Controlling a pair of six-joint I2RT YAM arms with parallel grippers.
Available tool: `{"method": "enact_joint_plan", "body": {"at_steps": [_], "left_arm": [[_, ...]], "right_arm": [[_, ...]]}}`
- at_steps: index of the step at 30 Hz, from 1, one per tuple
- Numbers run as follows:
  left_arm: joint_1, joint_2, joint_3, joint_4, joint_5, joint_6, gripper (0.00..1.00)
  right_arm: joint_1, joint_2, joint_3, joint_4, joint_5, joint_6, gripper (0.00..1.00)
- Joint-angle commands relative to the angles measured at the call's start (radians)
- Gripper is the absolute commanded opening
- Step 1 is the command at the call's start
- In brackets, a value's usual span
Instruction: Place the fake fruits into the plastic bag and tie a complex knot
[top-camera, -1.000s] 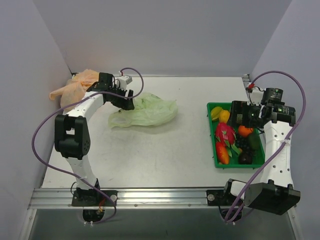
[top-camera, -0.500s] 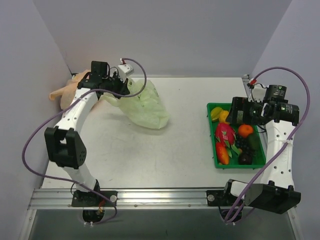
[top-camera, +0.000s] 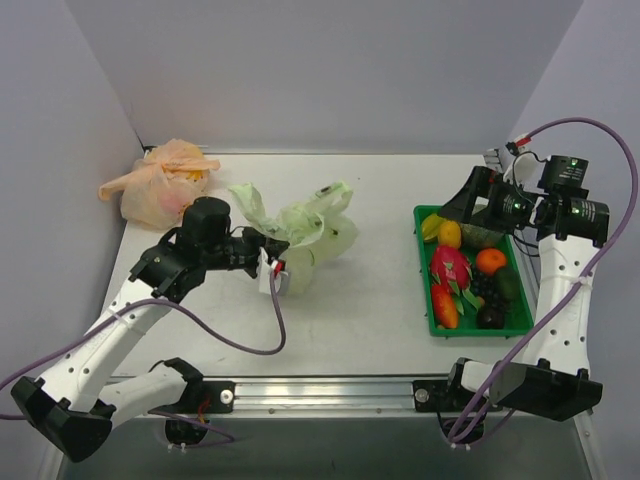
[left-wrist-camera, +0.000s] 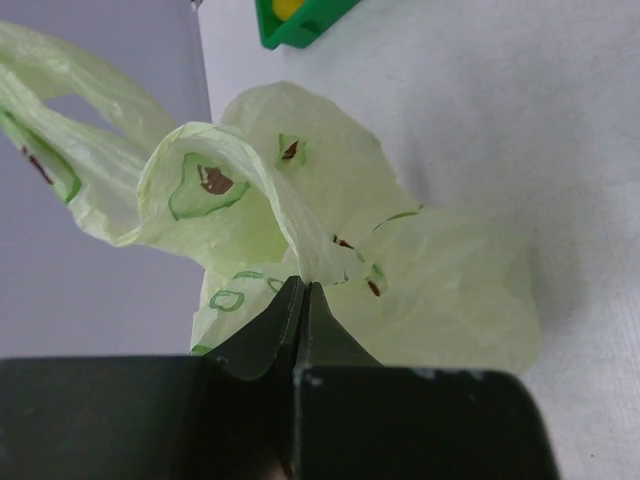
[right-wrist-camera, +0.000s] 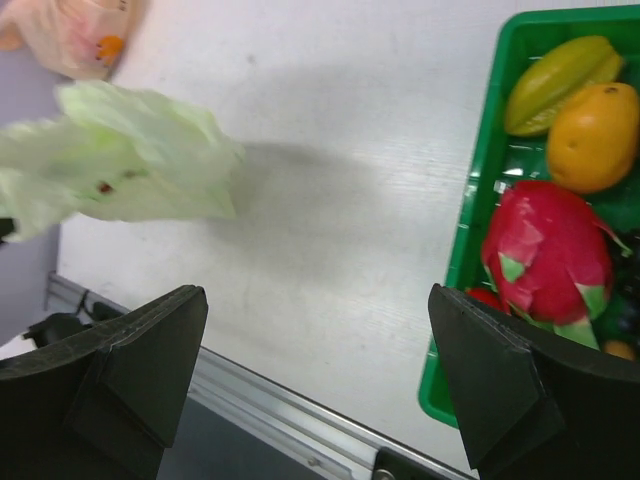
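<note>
The pale green plastic bag (top-camera: 312, 232) hangs crumpled just above the table's left middle, its printed folds (left-wrist-camera: 410, 270) spreading beyond my left gripper (top-camera: 270, 266). That gripper (left-wrist-camera: 303, 287) is shut on a pinch of the bag's film. The fake fruits lie in a green tray (top-camera: 424, 302) at the right: a pink dragon fruit (top-camera: 450, 265), a yellow starfruit (top-camera: 431, 226), oranges (top-camera: 490, 261) and dark pieces. My right gripper (top-camera: 468, 196) hovers open above the tray's far left end with nothing in it. Its wrist view shows the dragon fruit (right-wrist-camera: 545, 250), starfruit (right-wrist-camera: 555, 80) and bag (right-wrist-camera: 130, 165).
A peach-orange bag (top-camera: 155, 185) sits in the back left corner, also in the right wrist view (right-wrist-camera: 70, 35). The tray rim (right-wrist-camera: 488, 150) runs along the table's right side. A metal rail (top-camera: 320, 392) borders the near edge.
My left gripper closed on the bag and swung it from the back left toward the table's middle front. The right gripper lifted slightly and stayed open.
</note>
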Motion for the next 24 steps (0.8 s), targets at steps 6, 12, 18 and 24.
{"method": "enact_joint_plan", "body": {"at_steps": [6, 12, 18, 24], "left_arm": [[-0.136, -0.069, -0.112, -0.019, -0.087, 0.113, 0.0], [-0.221, -0.044, -0.135, -0.007, -0.117, 0.018, 0.0], [-0.247, -0.02, -0.132, 0.032, -0.172, -0.056, 0.0], [-0.247, -0.032, -0.15, 0.052, -0.184, -0.063, 0.0]], "right_arm": [[0.069, -0.054, -0.123, 0.131, -0.196, 0.187, 1.0], [0.155, -0.089, -0.266, 0.245, -0.21, 0.242, 1.0], [0.235, -0.078, -0.332, 0.308, -0.253, 0.288, 1.0], [0.356, -0.063, -0.424, 0.306, -0.161, 0.209, 1.0]]}}
